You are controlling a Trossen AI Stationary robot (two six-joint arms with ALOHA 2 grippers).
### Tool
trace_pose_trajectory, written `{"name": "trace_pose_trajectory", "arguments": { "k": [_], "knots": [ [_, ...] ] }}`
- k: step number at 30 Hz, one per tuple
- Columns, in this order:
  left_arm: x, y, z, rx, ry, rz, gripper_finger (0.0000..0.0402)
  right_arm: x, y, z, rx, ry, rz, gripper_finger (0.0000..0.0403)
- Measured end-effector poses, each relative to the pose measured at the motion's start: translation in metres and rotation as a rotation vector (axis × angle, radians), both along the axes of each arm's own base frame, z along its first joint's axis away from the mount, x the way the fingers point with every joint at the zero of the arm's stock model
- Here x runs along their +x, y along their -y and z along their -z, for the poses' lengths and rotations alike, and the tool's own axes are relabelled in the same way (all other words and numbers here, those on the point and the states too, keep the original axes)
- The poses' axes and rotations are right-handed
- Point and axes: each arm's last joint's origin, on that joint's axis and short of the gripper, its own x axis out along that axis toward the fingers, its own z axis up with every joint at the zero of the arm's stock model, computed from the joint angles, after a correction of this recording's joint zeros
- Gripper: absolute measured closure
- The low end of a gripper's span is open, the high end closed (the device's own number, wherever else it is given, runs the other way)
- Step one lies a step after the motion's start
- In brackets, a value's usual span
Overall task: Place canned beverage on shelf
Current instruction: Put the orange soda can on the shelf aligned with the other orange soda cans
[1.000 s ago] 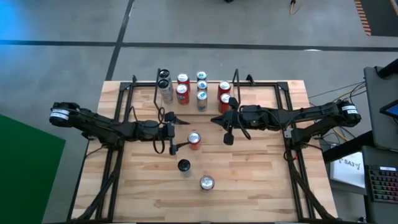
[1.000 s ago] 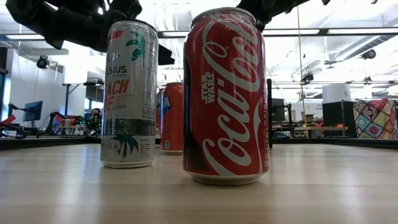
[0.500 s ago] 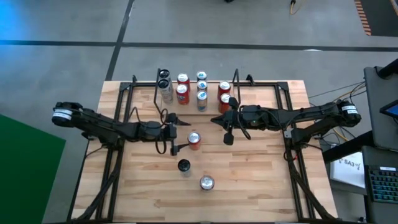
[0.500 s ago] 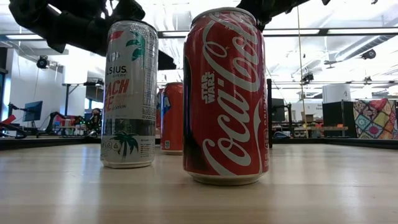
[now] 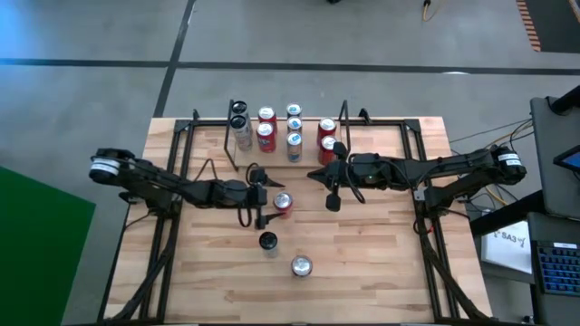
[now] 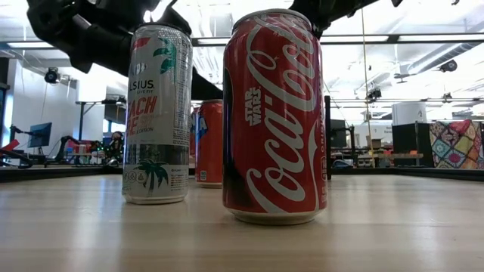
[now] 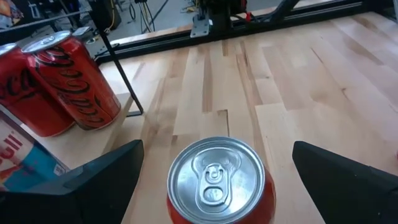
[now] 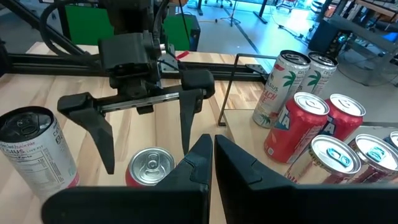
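Note:
A red can (image 5: 283, 203) stands upright on the table's middle, its silver top (image 7: 214, 179) showing in the left wrist view. My left gripper (image 5: 268, 201) is open, one finger (image 7: 93, 180) on each side of that can with gaps between; the right wrist view shows this gripper (image 8: 148, 155) too. My right gripper (image 5: 331, 195) hangs shut above the table, right of the can, with nothing in it. The shelf (image 5: 230, 136), thin black rods on a wooden floor, stands at the far middle and bears several upright cans (image 5: 265, 136).
Two more cans stand nearer the front edge: a tall Celsius can (image 5: 268, 242) (image 6: 156, 113) and a red Coca-Cola can (image 5: 301, 266) (image 6: 274, 117). Black side frames (image 5: 168, 181) run along the table's left and right. Bare wood lies right of the front cans.
My left gripper has gone toward the table's right edge and down, toward the red can, staying open; its fingers now stand on either side of the can. The can has kept its place.

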Motion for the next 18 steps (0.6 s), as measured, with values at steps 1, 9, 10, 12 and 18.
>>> {"name": "trace_pose_trajectory", "arguments": {
  "k": [1, 9, 10, 12, 18],
  "knots": [
    [0.0004, -0.0001, 0.0008, 0.000, -0.001, 0.000, 0.0004, 0.0000, 0.0000, 0.0002, 0.000, 0.000, 0.000, 0.0394],
    [0.0016, -0.0020, 0.0028, 0.001, -0.002, -0.010, 0.0004, -0.0003, 0.0000, 0.0015, 0.014, -0.001, 0.005, 0.0394],
    [0.0017, -0.0024, 0.0027, 0.000, -0.002, -0.011, 0.0004, -0.0003, 0.0000, 0.0017, 0.014, -0.001, 0.005, 0.0394],
    [0.0015, -0.0026, 0.0030, -0.005, -0.002, -0.014, 0.0004, -0.0003, 0.0000, 0.0018, 0.015, -0.001, 0.005, 0.0394],
    [0.0008, -0.0027, 0.0053, -0.018, -0.015, -0.020, 0.0004, -0.0003, 0.0000, 0.0018, 0.015, -0.001, 0.005, 0.0394]
  ]
}}
